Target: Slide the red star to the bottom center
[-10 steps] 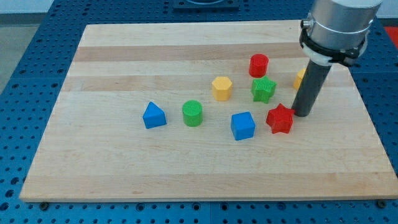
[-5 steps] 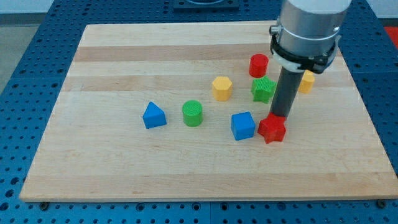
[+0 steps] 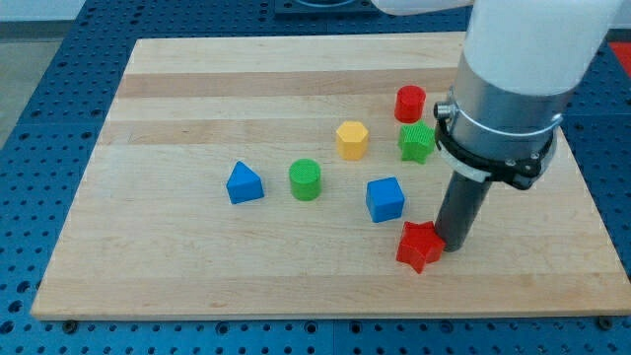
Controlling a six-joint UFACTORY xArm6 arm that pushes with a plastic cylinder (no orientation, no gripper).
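Observation:
The red star lies on the wooden board, right of centre and near the view's bottom edge. My tip touches the star's right side. The blue cube sits just above and left of the star. The rod and the arm above it hide part of the board at the view's right.
A green star and a red cylinder stand above, beside the arm. A yellow hexagonal block, a green cylinder and a blue triangular block lie to the view's left.
My tip has moved toward the view's bottom and left, pushing the red star down and left past the blue cube. The arm now hides the yellow block at the right.

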